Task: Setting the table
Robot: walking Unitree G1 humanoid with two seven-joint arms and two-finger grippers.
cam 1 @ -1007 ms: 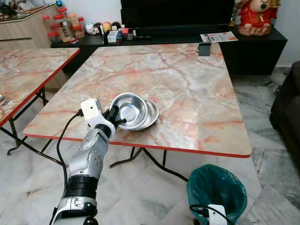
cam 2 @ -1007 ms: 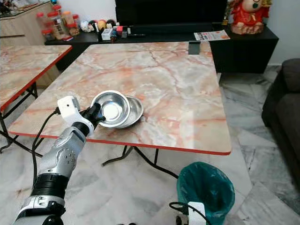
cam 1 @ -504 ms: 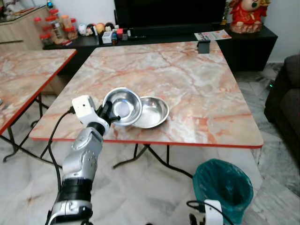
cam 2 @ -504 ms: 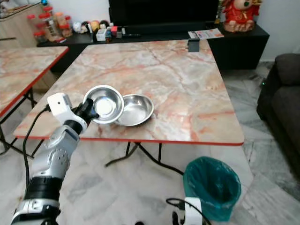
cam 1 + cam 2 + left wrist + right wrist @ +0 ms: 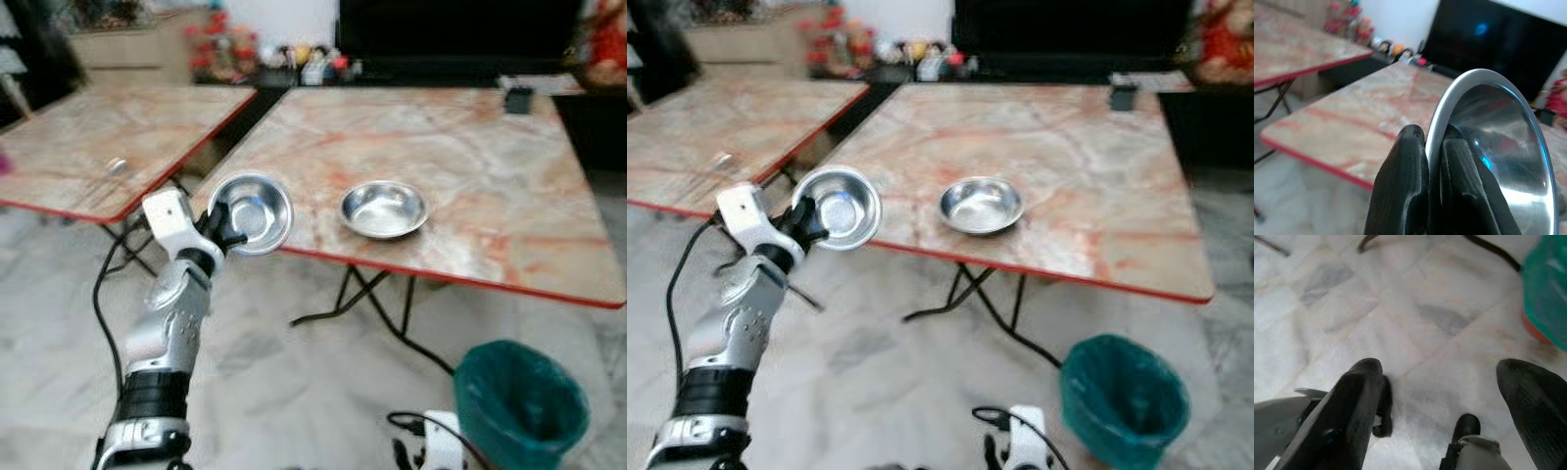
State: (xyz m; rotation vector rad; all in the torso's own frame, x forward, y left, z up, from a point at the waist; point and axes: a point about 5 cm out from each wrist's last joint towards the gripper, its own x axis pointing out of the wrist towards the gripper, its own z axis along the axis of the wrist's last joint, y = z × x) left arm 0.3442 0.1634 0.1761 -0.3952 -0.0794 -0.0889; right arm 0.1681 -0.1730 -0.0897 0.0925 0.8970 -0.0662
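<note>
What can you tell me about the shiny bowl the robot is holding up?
The held bowl is round, shallow and silvery, apparently polished metal with a rolled rim and a bright reflective inside. It looks empty. It is lifted and tipped steeply on edge, its hollow facing the camera, just off the near corner of the marble-patterned table. The left gripper pinches its rim, one black finger on each side. A second metal bowl sits apart on the table.

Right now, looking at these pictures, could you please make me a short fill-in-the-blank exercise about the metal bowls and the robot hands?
1. The left hand pinches the ____ of a shiny round steel bowl.
2. A second shiny steel bowl rests on the pink marble-patterned ____.
3. The right hand, fingers apart, hangs above the ____.

Missing words: rim; table; floor
</note>
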